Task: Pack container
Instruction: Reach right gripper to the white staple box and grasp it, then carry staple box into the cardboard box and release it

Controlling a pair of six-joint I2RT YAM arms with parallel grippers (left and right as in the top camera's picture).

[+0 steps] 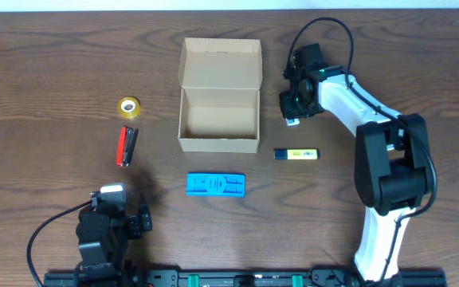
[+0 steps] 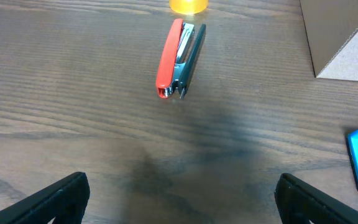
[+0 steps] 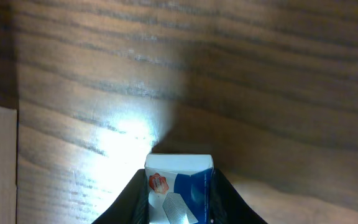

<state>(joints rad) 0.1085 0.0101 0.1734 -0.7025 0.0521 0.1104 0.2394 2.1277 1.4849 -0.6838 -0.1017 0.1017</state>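
The cardboard box (image 1: 219,119) sits open at the table's middle, flap back, and looks empty. Just to its right, the right gripper (image 3: 179,202) has its 2 fingers pinched on a small white-and-blue packet (image 3: 178,180), possibly an eraser. Held by 1 end, the packet could twist or slip on lifting. Its red emblem shows no readable writing. The left gripper (image 2: 182,194) hangs wide open near the red stapler (image 2: 179,59).

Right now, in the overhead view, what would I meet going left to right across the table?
Stapler → box → yellow marker. Left out as overlapping: tape roll (in line with the stapler), blue item (with the box), right gripper and its white-blue pack (with the marker).
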